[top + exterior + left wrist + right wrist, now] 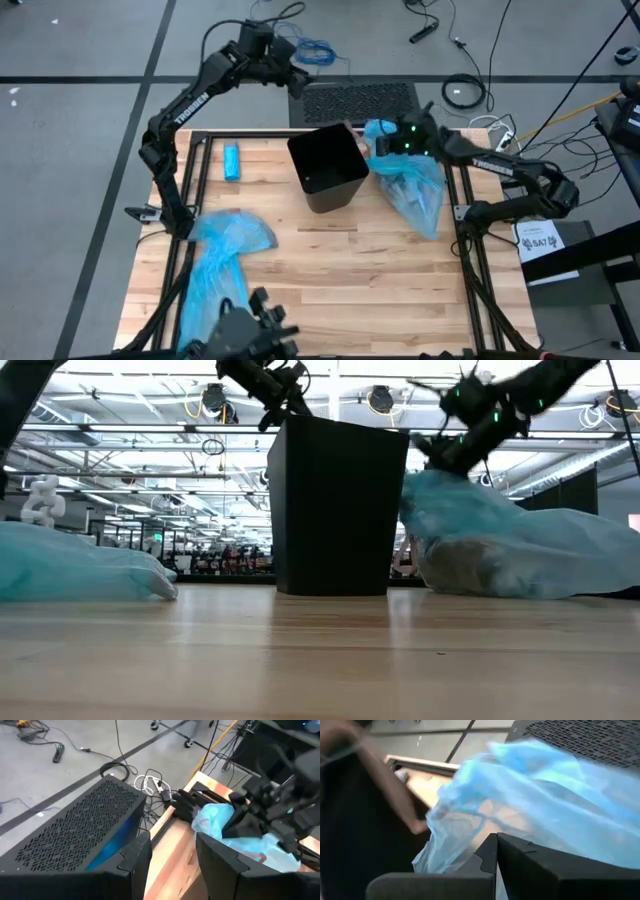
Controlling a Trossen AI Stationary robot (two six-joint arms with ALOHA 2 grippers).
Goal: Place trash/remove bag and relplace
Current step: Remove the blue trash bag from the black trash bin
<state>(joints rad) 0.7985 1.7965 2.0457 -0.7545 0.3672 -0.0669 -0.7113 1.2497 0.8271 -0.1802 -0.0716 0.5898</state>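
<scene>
High view: white lettering "TROSSEN" runs along the left arm's upper link; the same lettering shows on the right arm, less legible. A white card off the counter's right edge carries black print, "SA7" as best I can read.

Black bin stands upright at the counter's far centre, with no liner in it. Just right of it lies a full blue bag, partly see-through. Its long axis runs from the far edge toward the near right, neck at the far end beside the bin's far right corner, bulk toward the near side. In the low view brownish trash shows through the film at the bottom of the bag; single pieces cannot be told apart.

Right end effector is clamped on the bag's bunched neck, fingers closed on the film, as the right wrist view confirms.

Left end effector is beyond the counter's far edge, above a perforated dark panel on the floor. Fingers stand apart with nothing between them (left wrist view).

A second blue bag, flat, lies at the near left, its long axis running near to far. A small blue oblong lies at the far left, long axis also near to far.
</scene>
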